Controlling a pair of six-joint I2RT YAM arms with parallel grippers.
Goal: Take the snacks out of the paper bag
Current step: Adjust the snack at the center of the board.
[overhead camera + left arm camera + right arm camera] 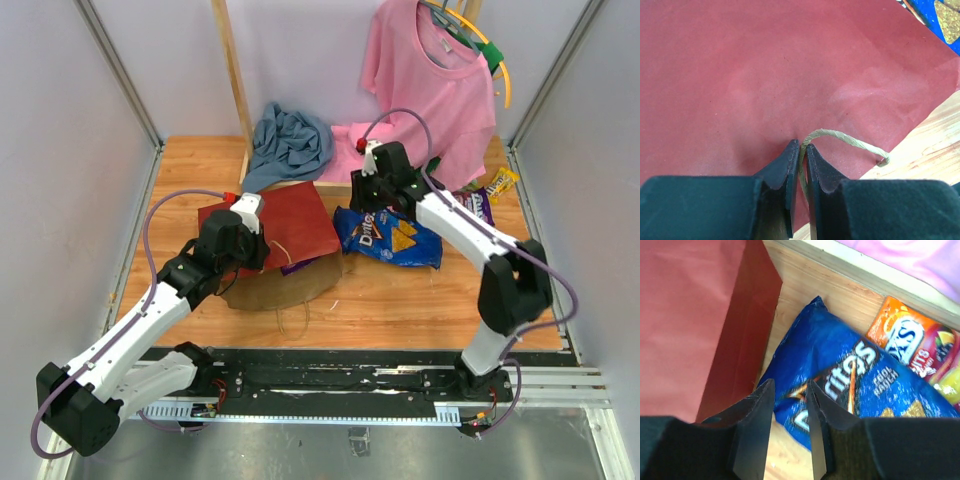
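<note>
While the paper bag [285, 220] lies flat near the middle of the table [400, 300], a dark red side up and its brown mouth turned toward 6 o'clock, the left gripper [800, 150] is clamped on the twine handle [840, 136]. The cord runs down between its 2 nearly touching pads, right against the red paper.

At 3 o'clock of the paper bag, just beside it, the blue Doritos bag [840, 370] lies flat on the wood. The right gripper [790, 385] hangs over its near end with the jaws a little apart and nothing between them.

A purple packet [300, 266] peeks out at the bag's mouth, at 5 o'clock of the red panel. An orange packet [905, 335] lies at 1 o'clock of the Doritos bag, touching it. In the top view another purple packet [478, 205] and a yellow-green packet [503, 182] lie near the table's 2 o'clock corner, below the pink shirt [430, 80]. A blue-grey cloth [290, 140] is bunched at 12 o'clock of the paper bag.
</note>
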